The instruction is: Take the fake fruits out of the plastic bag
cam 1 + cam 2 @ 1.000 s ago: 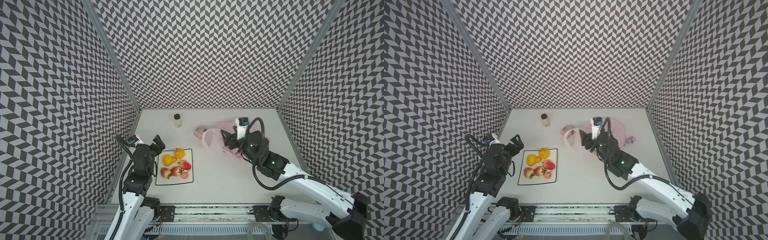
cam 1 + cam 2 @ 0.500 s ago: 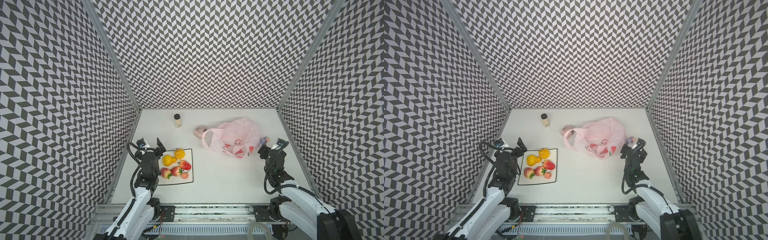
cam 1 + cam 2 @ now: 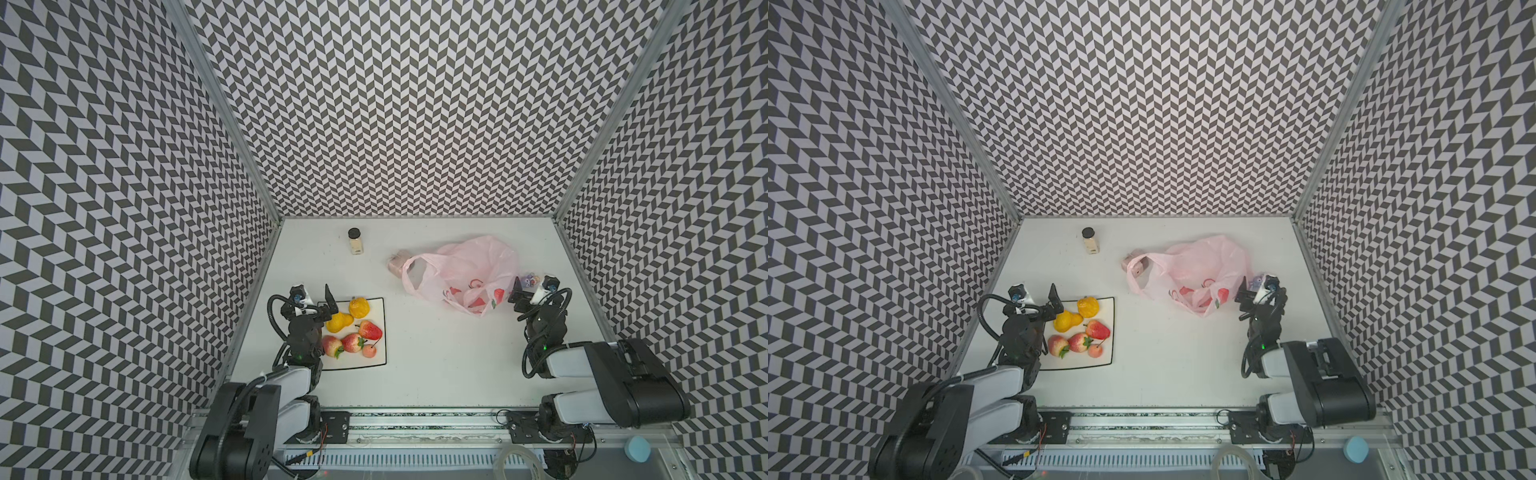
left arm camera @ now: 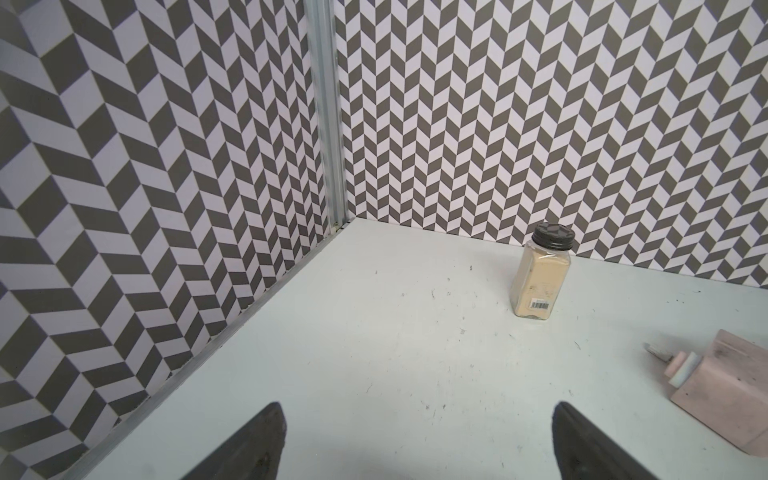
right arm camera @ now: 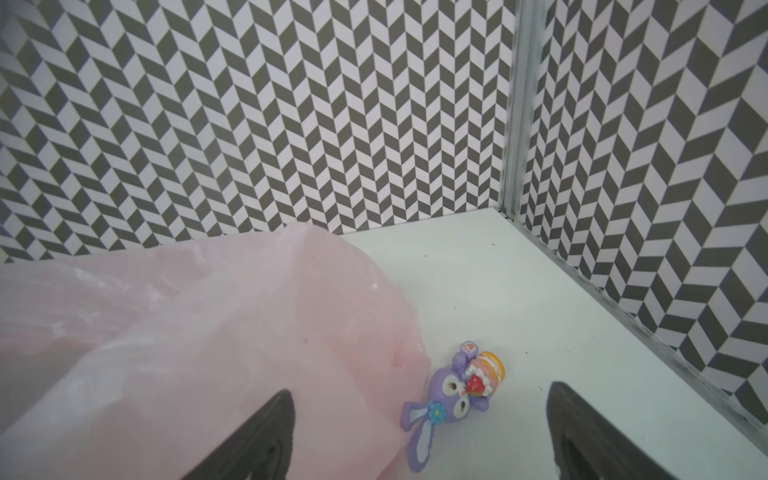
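Since the earlier frame the right arm has pulled back from above the plastic bag (image 3: pixel 469 266) to the lower right of a top view, and the left arm has folded back beside the plate (image 3: pixel 377 311). Both the right fingers (image 5: pixel 257 440) and the left fingers (image 4: pixel 249 444) stand wide apart and hold nothing, I think because the work is finished: all six fake fruits (image 3: pixel 352 343) lie together on the plate at the lower left, well apart from the bag. This bag lies slack on the desk (image 3: pixel 436 353) right of the middle, so the red shapes on it are probably only prints.
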Action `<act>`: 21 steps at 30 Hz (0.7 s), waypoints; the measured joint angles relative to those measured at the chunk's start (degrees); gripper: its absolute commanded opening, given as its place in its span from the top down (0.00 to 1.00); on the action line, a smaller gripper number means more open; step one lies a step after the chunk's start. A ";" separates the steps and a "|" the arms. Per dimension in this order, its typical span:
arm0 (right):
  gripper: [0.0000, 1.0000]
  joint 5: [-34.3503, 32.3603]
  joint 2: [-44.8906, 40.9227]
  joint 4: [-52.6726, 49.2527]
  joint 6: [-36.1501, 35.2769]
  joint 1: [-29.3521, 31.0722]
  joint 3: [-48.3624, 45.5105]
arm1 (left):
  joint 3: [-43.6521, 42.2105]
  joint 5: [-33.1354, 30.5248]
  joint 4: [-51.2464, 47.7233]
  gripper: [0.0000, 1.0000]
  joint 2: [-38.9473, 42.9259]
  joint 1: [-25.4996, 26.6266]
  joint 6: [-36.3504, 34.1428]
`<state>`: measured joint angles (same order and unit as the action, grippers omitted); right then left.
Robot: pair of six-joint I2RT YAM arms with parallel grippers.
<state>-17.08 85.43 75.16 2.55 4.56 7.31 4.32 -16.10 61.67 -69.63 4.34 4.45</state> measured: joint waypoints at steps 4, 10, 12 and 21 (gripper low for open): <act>0.00 1.49 3.13 -1.11 0.35 -1.40 0.98 | 0.48 3.28 7.78 0.00 -7.34 -0.85 -1.99; 0.01 2.19 3.61 1.18 0.52 -1.49 2.78 | 2.45 6.12 16.90 0.00 -19.32 -1.86 -3.02; 0.01 2.19 3.39 -0.48 0.55 -1.49 3.41 | 4.61 5.09 14.27 0.00 -19.47 -1.86 -2.49; 0.01 2.40 3.74 1.62 0.44 -1.49 3.56 | 8.81 2.16 12.70 0.00 -19.56 -1.20 -2.25</act>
<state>-14.68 89.17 76.77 2.98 3.07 10.87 13.13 -13.93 74.37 -89.19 3.14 2.20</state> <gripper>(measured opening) 0.995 0.997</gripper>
